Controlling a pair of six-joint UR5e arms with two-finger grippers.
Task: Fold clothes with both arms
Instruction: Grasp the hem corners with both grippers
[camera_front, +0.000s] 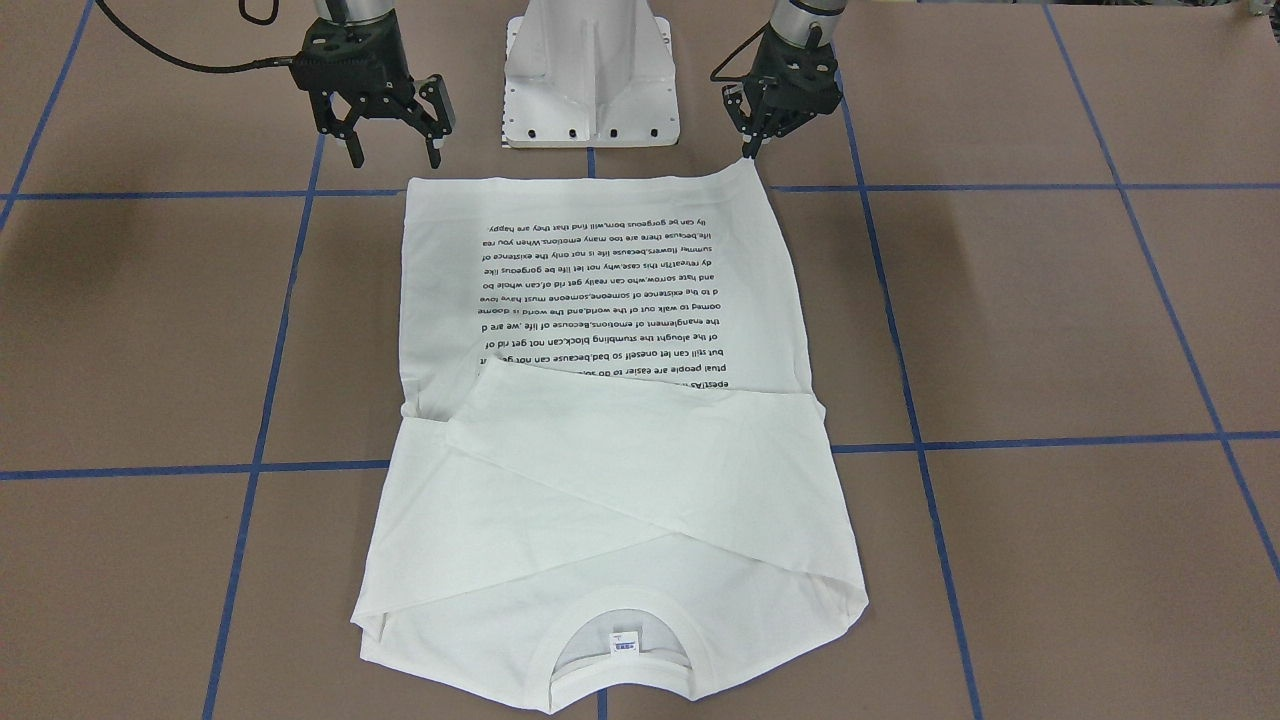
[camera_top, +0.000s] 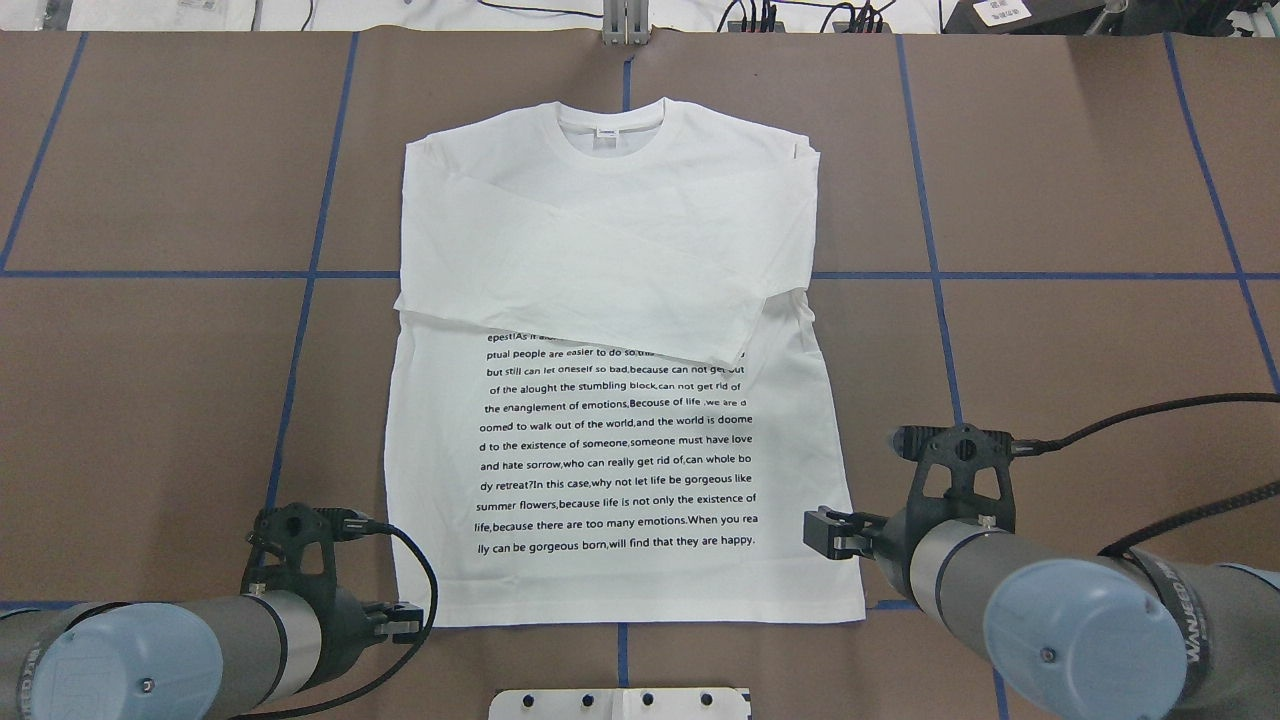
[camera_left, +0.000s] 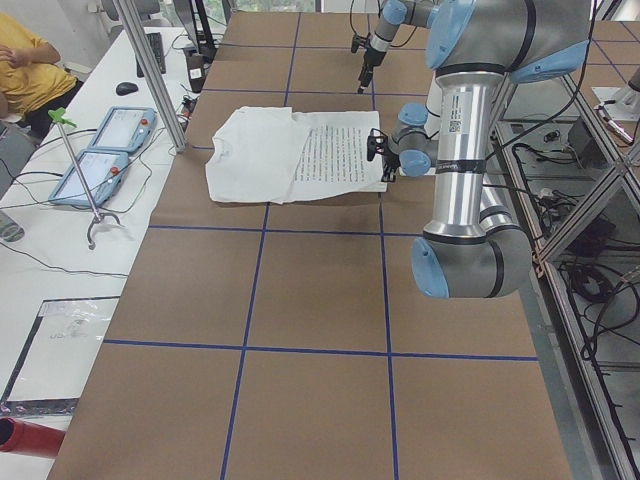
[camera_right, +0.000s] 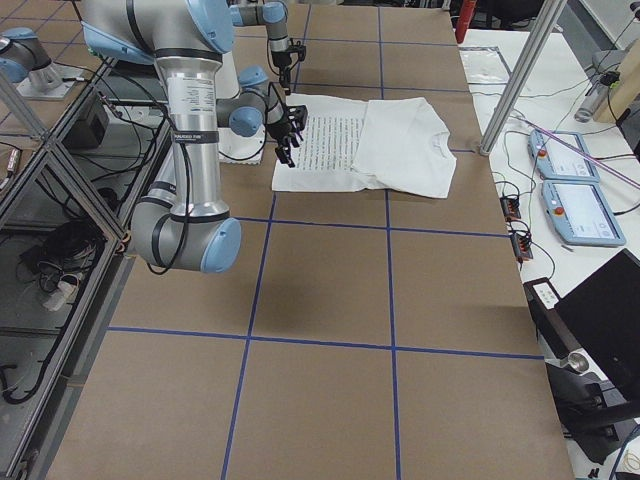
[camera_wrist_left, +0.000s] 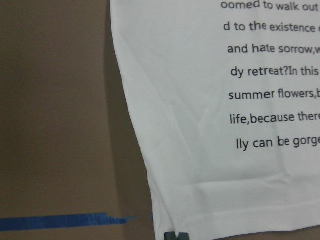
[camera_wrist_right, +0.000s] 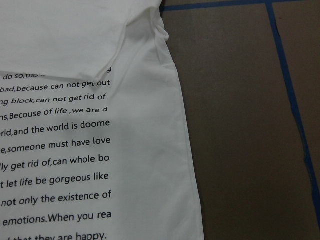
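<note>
The white long-sleeved shirt (camera_front: 600, 440) (camera_top: 620, 330) lies flat on the table, black text side up. Both sleeves are folded across the chest, and the neck with its label points away from the robot. My left gripper (camera_front: 748, 152) (camera_top: 400, 622) is at the hem corner on my left. Its fingers are pinched together on that corner, which peaks up toward them. In the left wrist view the shirt (camera_wrist_left: 225, 210) fills the right part of the frame, with dark fingertips at the bottom edge. My right gripper (camera_front: 395, 155) (camera_top: 825, 535) is open and empty, just above the hem corner on my right.
The white metal stand (camera_front: 590, 70) (camera_top: 620, 703) sits between the arms, just behind the hem. Blue tape lines (camera_front: 1000, 187) cross the brown table. A metal post (camera_left: 150, 70) and tablets (camera_left: 100, 160) stand past the table's far edge, with a person nearby.
</note>
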